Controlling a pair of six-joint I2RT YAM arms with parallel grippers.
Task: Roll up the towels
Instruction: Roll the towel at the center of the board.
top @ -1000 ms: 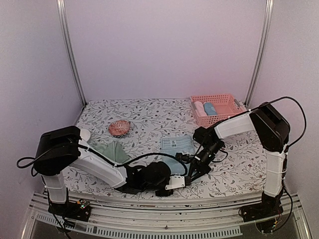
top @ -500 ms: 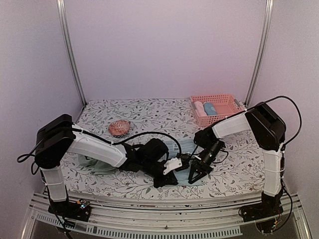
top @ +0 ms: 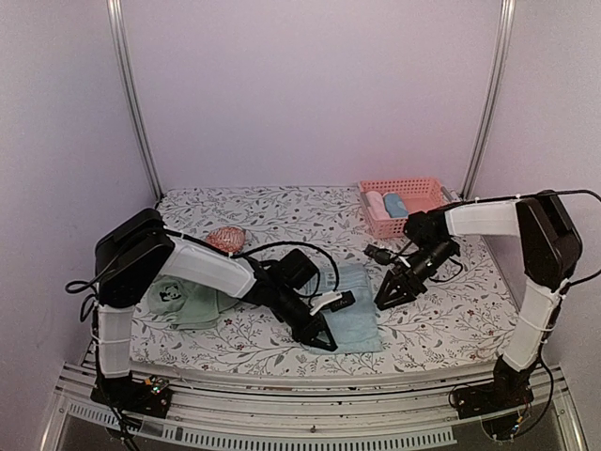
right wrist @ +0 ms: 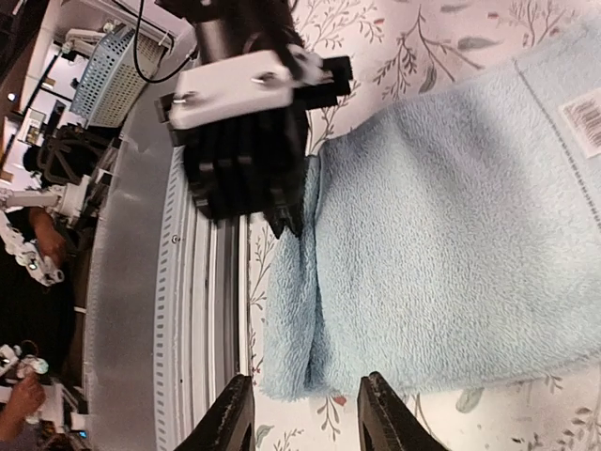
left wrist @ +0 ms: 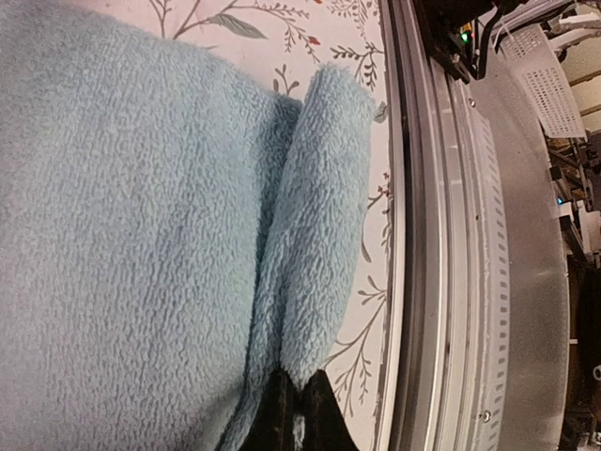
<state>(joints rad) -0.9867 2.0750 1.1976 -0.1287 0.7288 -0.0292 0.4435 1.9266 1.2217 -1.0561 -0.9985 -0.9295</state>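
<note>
Floral-printed table (top: 282,214) between pale lilac walls (top: 310,85) bears light blue towel (top: 355,315).

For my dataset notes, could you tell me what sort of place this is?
Likely a lab robot booth: plain walls on metal posts, a cloth-covered table, two arms bolted to a rail.

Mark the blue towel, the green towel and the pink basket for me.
blue towel (top: 355,313), top view, flat middle.
green towel (top: 192,305), top view, its centre.
pink basket (top: 404,182), top view, far rim.
</note>
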